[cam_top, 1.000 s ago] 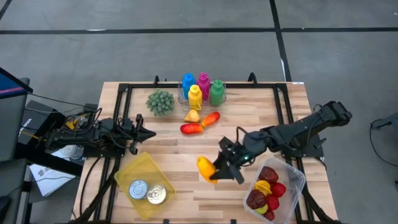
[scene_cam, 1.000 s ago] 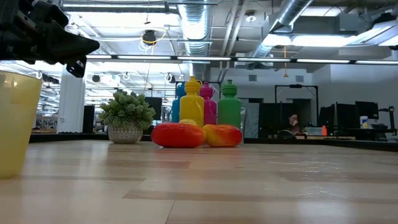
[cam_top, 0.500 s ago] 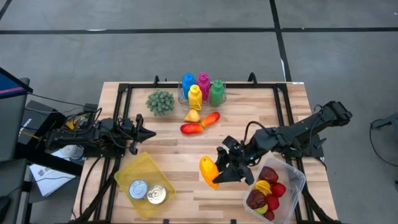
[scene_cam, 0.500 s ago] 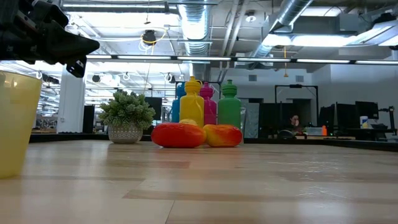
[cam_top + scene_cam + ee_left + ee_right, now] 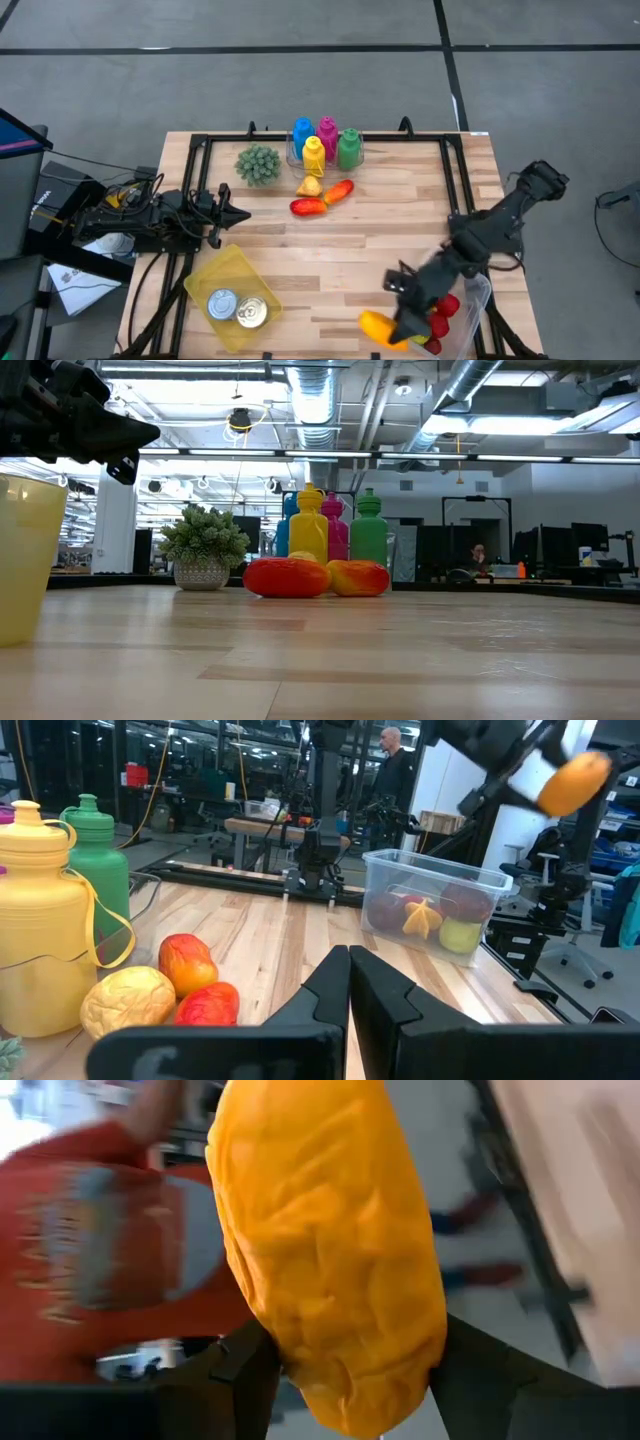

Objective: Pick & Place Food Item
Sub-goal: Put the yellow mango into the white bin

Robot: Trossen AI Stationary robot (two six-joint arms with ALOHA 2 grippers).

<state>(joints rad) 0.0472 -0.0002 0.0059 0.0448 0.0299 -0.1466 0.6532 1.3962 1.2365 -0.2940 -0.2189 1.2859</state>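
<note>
My right gripper (image 5: 393, 318) is shut on an orange-yellow food item (image 5: 372, 324) and carries it above the table's near edge, just left of a clear plastic tub (image 5: 479, 291) that holds red and yellow fruits. In the left wrist view the item (image 5: 572, 780) hangs high above and to one side of the tub (image 5: 430, 905). It fills the right wrist view (image 5: 330, 1250). My left gripper (image 5: 236, 212) waits shut at the table's left side, pointing level, with nothing in it. My right gripper pinches the orange-yellow item near one end between its two fingers (image 5: 245, 1370). The fingers slant toward the table's near left, tipped slightly down. The item sticks out beyond the fingertips and is lifted clear of the table.
A yellow tub (image 5: 232, 268) with two cans sits near the front left. At the back middle stand several coloured bottles (image 5: 325, 143), a small green plant (image 5: 258, 163), and red and yellow food items (image 5: 322, 198). Bare wood lies between these and the clear tub.
My right gripper has swung with the orange-yellow item from the table's middle toward the near edge and to the right, up beside the clear tub, and its wrist has rolled. The item has stayed in the fingers, clear of the table.
</note>
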